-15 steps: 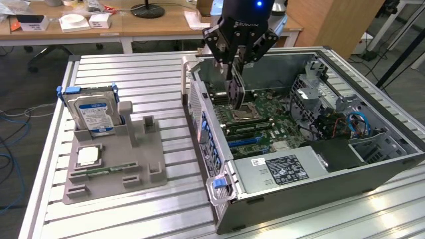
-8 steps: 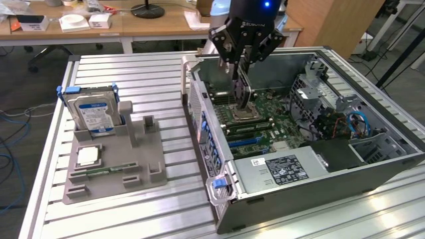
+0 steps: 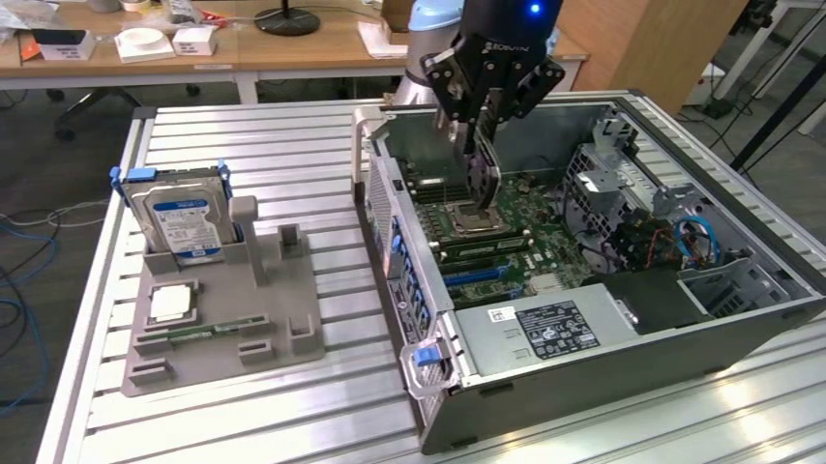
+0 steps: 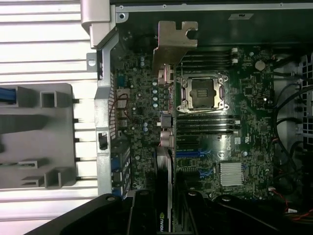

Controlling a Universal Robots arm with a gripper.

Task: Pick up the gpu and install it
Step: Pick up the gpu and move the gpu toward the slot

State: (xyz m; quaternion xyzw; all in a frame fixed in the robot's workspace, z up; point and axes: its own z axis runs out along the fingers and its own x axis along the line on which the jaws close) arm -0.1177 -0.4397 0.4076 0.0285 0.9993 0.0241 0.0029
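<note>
My gripper hangs over the open computer case, shut on the gpu. The card hangs edge-down from the fingers, its lower end well above the motherboard near the CPU socket. In the wrist view the gpu is seen edge-on, silver end bracket farthest from the camera, green board and black face running back to the gripper. It lies over the motherboard beside the socket and in line with the case's rear wall. The blue expansion slots sit beside the card.
A grey fixture on the slatted table holds a blue-labelled hard drive, a CPU chip and a memory stick. Inside the case are a power supply, drive cages and blue cables. Desks stand behind.
</note>
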